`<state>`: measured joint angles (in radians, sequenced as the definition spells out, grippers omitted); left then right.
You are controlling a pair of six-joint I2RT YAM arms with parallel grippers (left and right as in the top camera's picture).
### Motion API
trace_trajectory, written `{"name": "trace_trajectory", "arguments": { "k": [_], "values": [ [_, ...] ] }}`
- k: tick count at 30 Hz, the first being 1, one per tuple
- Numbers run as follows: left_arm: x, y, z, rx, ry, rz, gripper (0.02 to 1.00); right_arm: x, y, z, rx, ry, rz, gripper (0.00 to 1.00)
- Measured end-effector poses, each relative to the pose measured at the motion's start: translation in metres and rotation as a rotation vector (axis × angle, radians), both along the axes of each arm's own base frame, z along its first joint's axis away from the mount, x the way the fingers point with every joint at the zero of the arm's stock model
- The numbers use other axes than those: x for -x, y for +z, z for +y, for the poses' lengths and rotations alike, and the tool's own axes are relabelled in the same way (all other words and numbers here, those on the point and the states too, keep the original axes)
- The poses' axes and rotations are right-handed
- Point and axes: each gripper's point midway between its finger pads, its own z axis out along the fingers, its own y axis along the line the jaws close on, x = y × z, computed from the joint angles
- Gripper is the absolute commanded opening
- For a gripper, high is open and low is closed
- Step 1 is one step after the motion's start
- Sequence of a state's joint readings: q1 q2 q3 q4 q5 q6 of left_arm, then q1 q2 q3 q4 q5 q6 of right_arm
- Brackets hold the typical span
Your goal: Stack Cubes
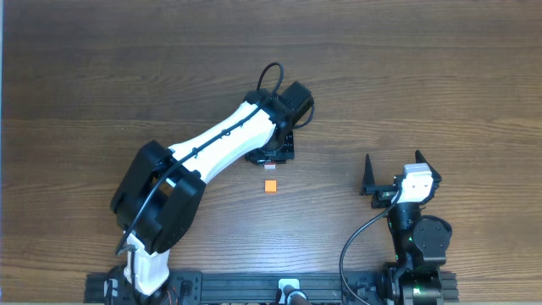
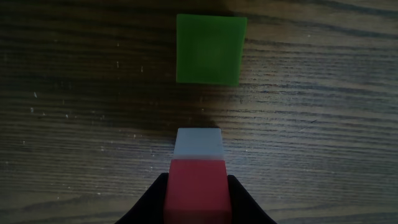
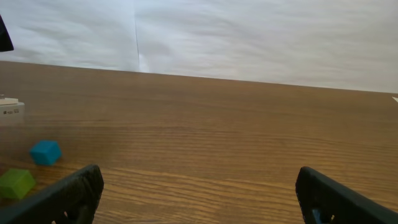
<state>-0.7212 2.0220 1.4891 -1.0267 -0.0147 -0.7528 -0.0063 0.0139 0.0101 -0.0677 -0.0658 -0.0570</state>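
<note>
While I watch top view, left arm [image 1: 222, 140] stretches diagonally from its base to counter [image 1: 440, 68] centre, wrist pitched down. Left gripper [image 2: 197, 180] jaws pinch red cube [image 2: 198, 196], a pale grey cube under it. Green cube [image 2: 210, 50] lies on counter just ahead of red cube, not touching it. Orange cube [image 1: 270, 187] sits near left gripper, toward the bases. Right arm [image 1: 412, 222] is folded by its base, right gripper [image 3: 198, 177] jaws spread wide, holding nothing. Blue cube [image 3: 45, 152] lies near green cube, apart from it. White tag [image 3: 11, 109]: print too small for me to read.
</note>
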Motion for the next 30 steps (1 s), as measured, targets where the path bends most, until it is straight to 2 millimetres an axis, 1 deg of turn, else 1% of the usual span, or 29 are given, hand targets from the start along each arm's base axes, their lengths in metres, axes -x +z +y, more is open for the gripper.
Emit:
{"name": "trace_trajectory", "arguments": {
  "k": [3,8,9,13,20,30],
  "values": [
    [0.0,0.0,0.0,0.0,0.0,0.0,0.084,0.0,0.0,0.0,0.0,0.0,0.0,0.991],
    [0.0,0.0,0.0,0.0,0.0,0.0,0.11,0.0,0.0,0.0,0.0,0.0,0.0,0.991],
    [0.0,0.0,0.0,0.0,0.0,0.0,0.137,0.0,0.0,0.0,0.0,0.0,0.0,0.993],
    [0.0,0.0,0.0,0.0,0.0,0.0,0.152,0.0,0.0,0.0,0.0,0.0,0.0,0.993],
    [0.0,0.0,0.0,0.0,0.0,0.0,0.218,0.0,0.0,0.0,0.0,0.0,0.0,0.993],
    [0.0,0.0,0.0,0.0,0.0,0.0,0.261,0.0,0.0,0.0,0.0,0.0,0.0,0.993]
  ]
}}
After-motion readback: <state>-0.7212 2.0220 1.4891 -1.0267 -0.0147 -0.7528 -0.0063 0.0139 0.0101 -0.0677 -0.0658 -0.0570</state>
